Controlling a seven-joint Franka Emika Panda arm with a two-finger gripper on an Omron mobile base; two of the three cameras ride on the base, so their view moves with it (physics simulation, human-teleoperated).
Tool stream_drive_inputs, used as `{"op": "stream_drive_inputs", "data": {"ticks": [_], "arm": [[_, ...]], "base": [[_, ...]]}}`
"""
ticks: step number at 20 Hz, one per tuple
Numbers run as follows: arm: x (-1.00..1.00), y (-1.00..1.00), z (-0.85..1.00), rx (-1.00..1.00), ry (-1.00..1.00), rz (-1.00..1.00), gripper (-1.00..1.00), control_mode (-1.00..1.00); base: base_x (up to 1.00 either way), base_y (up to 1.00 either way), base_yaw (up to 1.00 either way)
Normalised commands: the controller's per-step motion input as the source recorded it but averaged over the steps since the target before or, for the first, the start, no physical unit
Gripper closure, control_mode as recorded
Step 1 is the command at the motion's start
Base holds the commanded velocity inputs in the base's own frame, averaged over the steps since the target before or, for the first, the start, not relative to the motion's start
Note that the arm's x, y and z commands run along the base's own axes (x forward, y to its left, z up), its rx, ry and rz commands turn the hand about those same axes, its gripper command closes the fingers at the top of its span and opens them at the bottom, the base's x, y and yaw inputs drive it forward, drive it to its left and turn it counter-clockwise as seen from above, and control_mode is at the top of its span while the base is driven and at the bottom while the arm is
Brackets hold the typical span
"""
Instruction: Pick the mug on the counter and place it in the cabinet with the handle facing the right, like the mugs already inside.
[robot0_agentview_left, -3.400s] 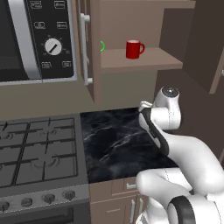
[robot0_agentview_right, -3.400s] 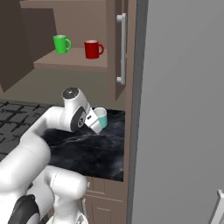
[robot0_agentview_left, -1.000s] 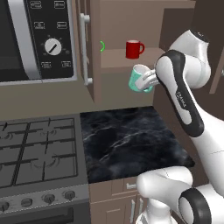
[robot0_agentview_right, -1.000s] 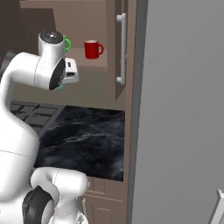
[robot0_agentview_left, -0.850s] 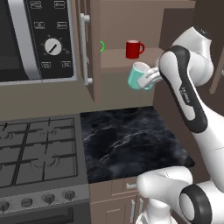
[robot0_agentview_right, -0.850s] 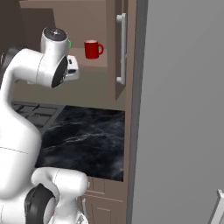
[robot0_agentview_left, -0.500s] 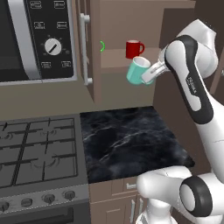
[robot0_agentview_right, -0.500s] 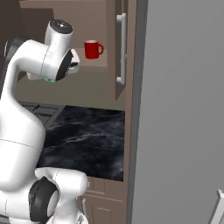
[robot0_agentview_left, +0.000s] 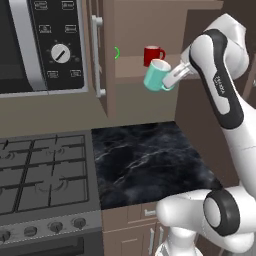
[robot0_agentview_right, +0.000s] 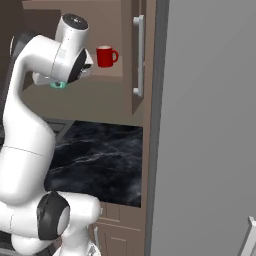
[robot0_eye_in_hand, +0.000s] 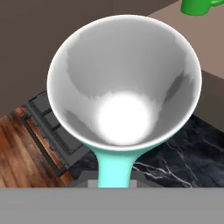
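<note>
The teal mug (robot0_agentview_left: 156, 76) hangs in the air in front of the open cabinet (robot0_agentview_left: 131, 68), just below and in front of its shelf edge. It is tilted, its white interior (robot0_eye_in_hand: 124, 83) facing the hand camera. My gripper (robot0_agentview_left: 171, 82) is shut on the mug's handle (robot0_eye_in_hand: 114, 168) from the right. In the right base view the arm hides the mug except for a teal sliver (robot0_agentview_right: 58, 85). The black marble counter (robot0_agentview_left: 145, 160) lies well below.
A red mug (robot0_agentview_left: 152, 54) and a green mug (robot0_eye_in_hand: 199, 6) stand on the shelf. The cabinet door with its silver bar (robot0_agentview_left: 98, 55) stands open to the left, beside the microwave (robot0_agentview_left: 45, 45). A gas stovetop (robot0_agentview_left: 40, 175) adjoins the counter; a tall grey panel (robot0_agentview_right: 210, 125) stands right.
The arm has lifted the teal mug from counter height up to the shelf edge, and over the last second raised it further, closer to the red mug.
</note>
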Motion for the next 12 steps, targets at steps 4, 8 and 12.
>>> {"op": "stream_drive_inputs", "data": {"ticks": [4, 8, 12], "arm": [[0.56, 0.0, 0.0, 0.0, 0.0, 0.0, 1.0, -1.0], [0.56, 0.0, 0.0, 0.0, 0.0, 0.0, 1.0, -1.0], [0.34, 0.0, 0.0, 0.0, 0.0, 0.0, 1.0, -1.0]], "base": [[0.0, 0.0, 0.0], [0.0, 0.0, 0.0], [0.0, 0.0, 0.0]]}}
